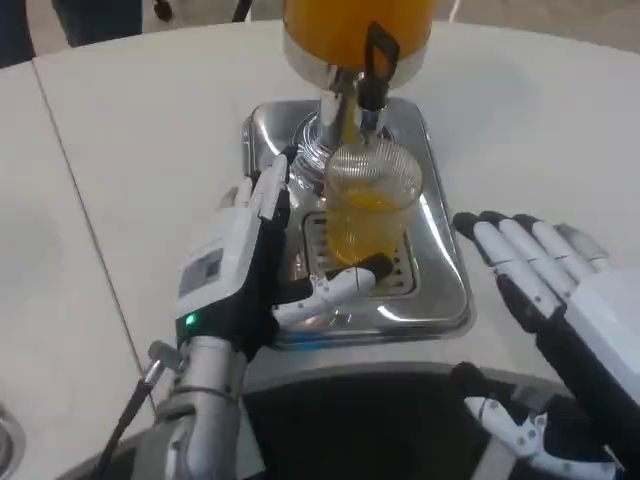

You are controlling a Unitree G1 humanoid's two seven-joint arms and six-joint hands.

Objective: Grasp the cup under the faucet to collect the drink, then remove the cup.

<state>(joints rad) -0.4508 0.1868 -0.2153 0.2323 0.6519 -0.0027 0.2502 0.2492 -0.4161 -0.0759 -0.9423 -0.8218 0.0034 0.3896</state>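
Our left hand [250, 265] reaching for cup [370, 205] on drip tray [440, 290], under faucet [372, 75]; orange drink inside. Our right hand [545, 275] released, held above counter [150, 130]. Risk: cup looks partly full, jerky pull could slosh drink. Count: one cup, one dispenser [355, 30], two hands.
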